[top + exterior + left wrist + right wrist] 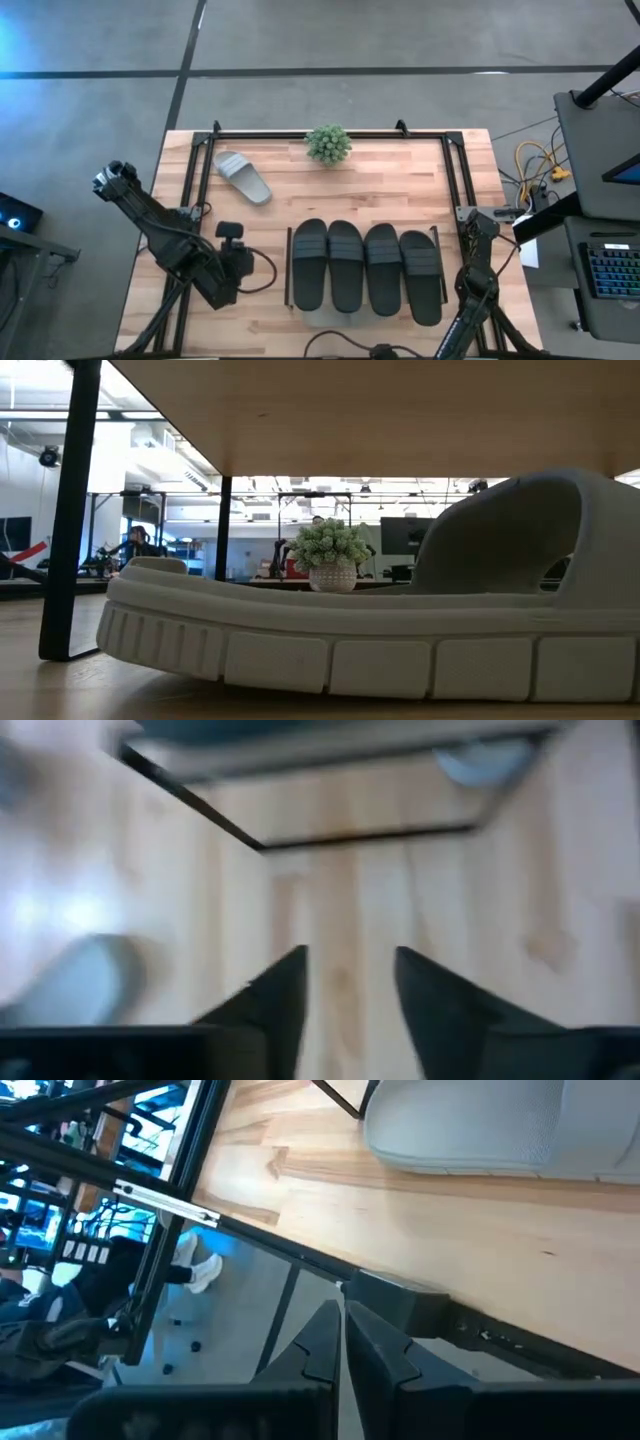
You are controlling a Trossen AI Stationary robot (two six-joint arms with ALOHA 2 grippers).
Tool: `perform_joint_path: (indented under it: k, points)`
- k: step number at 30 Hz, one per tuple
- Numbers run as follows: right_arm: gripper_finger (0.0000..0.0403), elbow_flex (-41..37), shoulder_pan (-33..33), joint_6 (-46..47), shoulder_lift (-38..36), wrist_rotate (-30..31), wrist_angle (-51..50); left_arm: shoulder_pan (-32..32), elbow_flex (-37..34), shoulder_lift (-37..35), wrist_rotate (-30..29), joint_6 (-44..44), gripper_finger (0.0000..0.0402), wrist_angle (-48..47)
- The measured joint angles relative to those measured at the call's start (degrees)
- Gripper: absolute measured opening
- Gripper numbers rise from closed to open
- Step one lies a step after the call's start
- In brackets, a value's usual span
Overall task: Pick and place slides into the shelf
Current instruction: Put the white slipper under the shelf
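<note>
shelf (365, 232) just beside the left gripper (232, 236), toward the right arm: four black slides (366, 267) lie side by side on its top board, and a grey slide (400, 620) lies under it. a second grey slide (243, 177) lies apart, beyond the left gripper, whose fingers (285, 1000) stand part-spread, holding nothing. the right gripper (343, 1342), pressed together, waits at the table edge.

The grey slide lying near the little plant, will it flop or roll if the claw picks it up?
The grey slide probably bends a bit: it looks like thick, soft rubber. It lies flat on its sole, so rolling seems unlikely. Its raised strap should give the left claw something to pinch.
</note>
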Motion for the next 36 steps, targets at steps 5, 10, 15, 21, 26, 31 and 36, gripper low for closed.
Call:
perform_joint_path:
  k: [5, 10, 15, 21, 26, 31, 36]
  points:
    - [0.0013, 0.0, -0.48, 1.78, -0.02, 1.52, -0.01, -0.98, -0.3, 0.04, 7.02, -0.39, 0.0019, 1.3]
    - [0.0013, 0.0, -1.49, 4.43, -0.52, 6.29, 0.04, -4.13, -1.17, 0.22, 8.02, -1.62, 0.0004, 12.45]
    - [0.0013, 0.0, -1.84, 0.91, -3.11, 6.16, -0.03, -7.92, -7.17, 2.03, 5.98, -1.69, 0.0001, 32.27]
    - [0.0013, 0.0, -1.68, -13.56, -8.82, 5.14, -4.52, -12.46, -10.35, 7.32, -6.55, -10.12, 0.0, 39.66]
    - [0.0013, 0.0, -1.31, -27.27, -14.07, 2.23, -8.38, -14.9, -9.74, 14.7, -15.33, -22.7, 0.0, 42.69]
    - [0.0013, 0.0, 0.04, -35.78, -17.37, 1.08, -8.78, -15.23, -6.42, 24.29, -15.14, -25.57, 0.0, 51.19]
    - [0.0013, 0.0, 1.55, -39.38, -17.92, 1.04, -9.1, -14.76, 0.35, 32.89, -15.4, -25.58, 0.0, 53.07]
